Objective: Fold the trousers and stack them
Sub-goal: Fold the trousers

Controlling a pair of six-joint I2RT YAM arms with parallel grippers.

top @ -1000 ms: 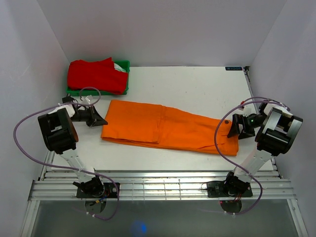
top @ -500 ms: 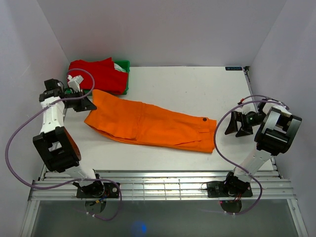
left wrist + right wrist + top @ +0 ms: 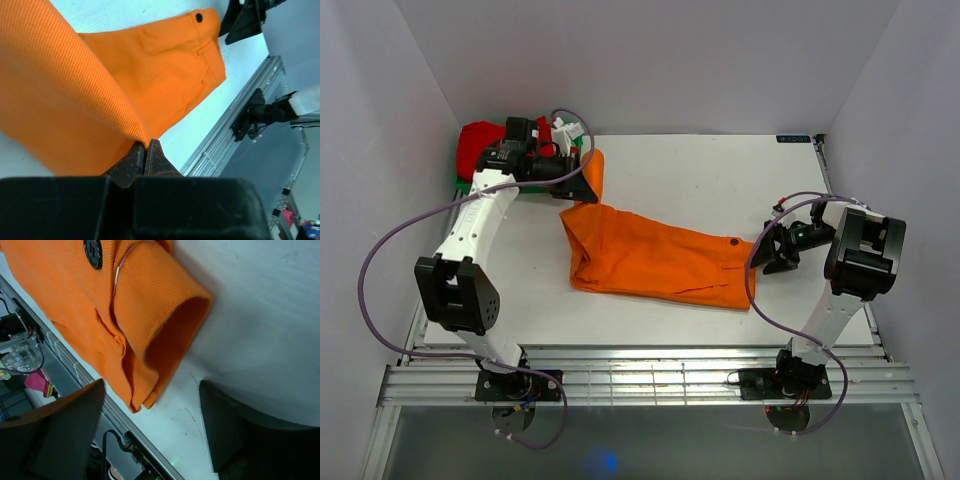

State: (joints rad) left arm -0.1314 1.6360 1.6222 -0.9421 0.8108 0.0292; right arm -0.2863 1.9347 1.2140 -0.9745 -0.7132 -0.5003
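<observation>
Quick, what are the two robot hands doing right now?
Left gripper: closed, pinching the orange trousers.
Right gripper: open, holding nothing, beside the trousers.

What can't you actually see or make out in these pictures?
Top view: whatever lies under the red garment, itself partly behind the left arm.
Top view: the trousers' pinched edge, under the left gripper.
Right wrist view: most of the trousers, cut off at the top and left edges.
</observation>
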